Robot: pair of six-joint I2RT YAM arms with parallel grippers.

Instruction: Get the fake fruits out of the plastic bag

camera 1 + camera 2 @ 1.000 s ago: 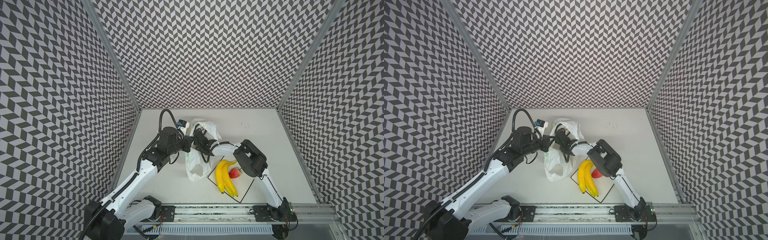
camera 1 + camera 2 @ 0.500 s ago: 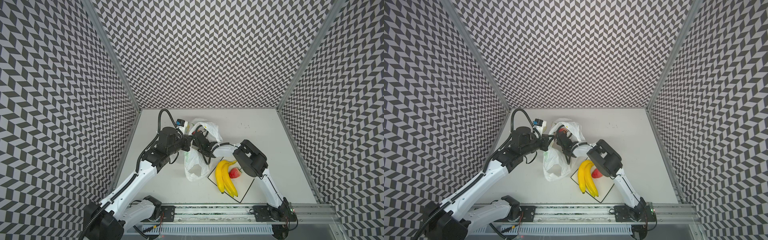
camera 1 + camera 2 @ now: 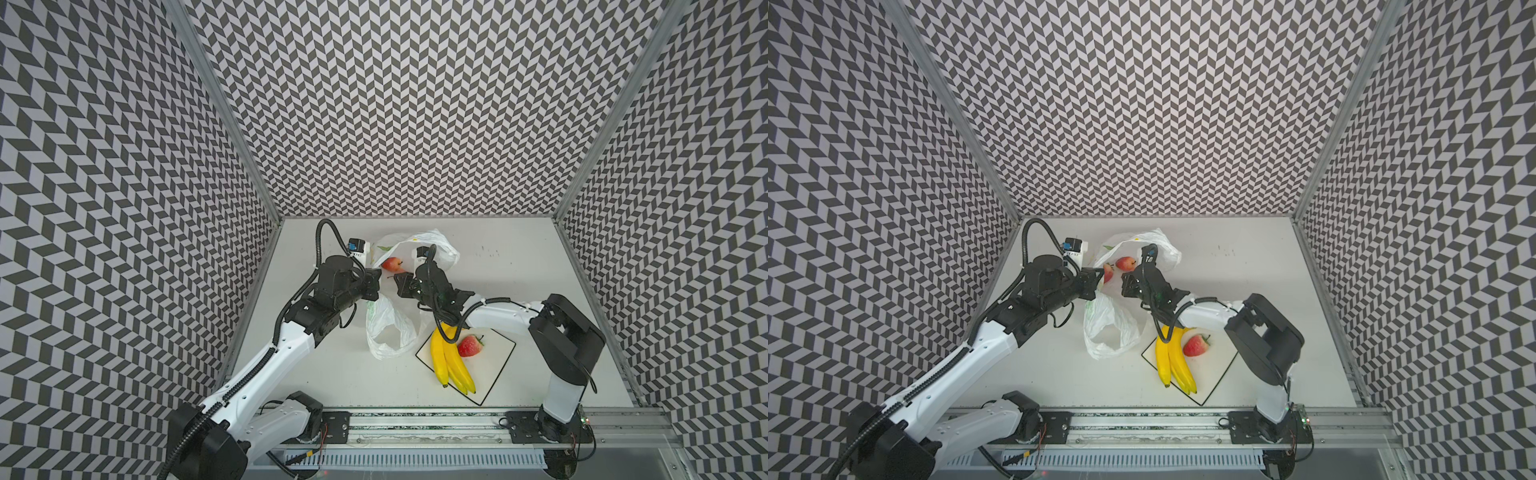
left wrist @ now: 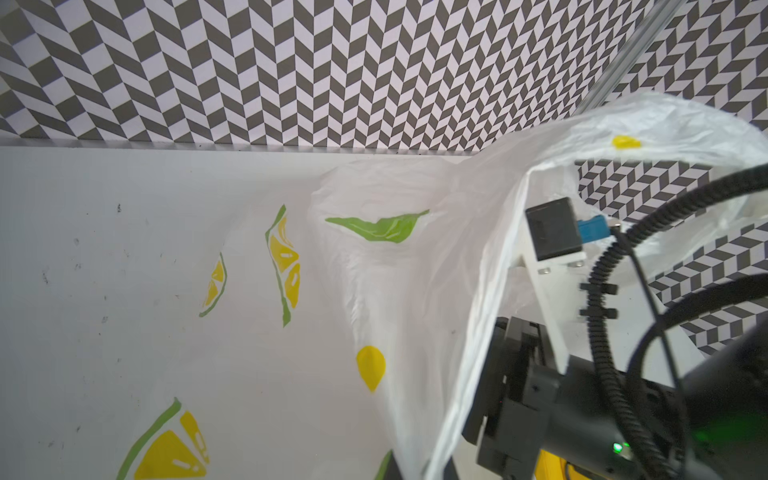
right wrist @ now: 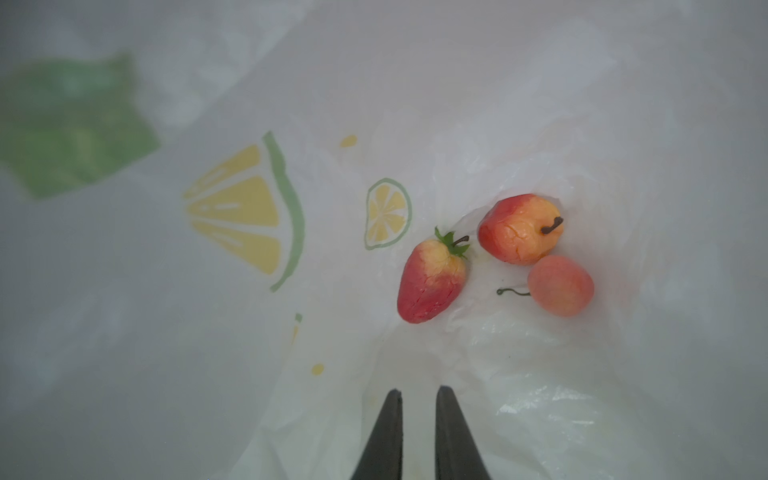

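The right hand [image 3: 395,284] has eased back inside the mouth of the thin translucent white lemon-print plastic bag [image 3: 386,332], its fingers [image 5: 384,436] nearly together; whether they pinch film I cannot tell. The left hand [image 3: 376,277] clamps the rim. Three small red-orange fruits [image 5: 432,282] lie inside; tugged film could roll them deeper.

Both top views look steeply down from high above the front rail [image 3: 415,420] toward the back wall [image 3: 415,124], sharing the whole worktop [image 3: 519,266]. The left wrist camera sits close beside the plastic bag [image 4: 399,291], facing that wall. The right wrist camera peers past the right hand [image 5: 419,395] into the bag, very near.
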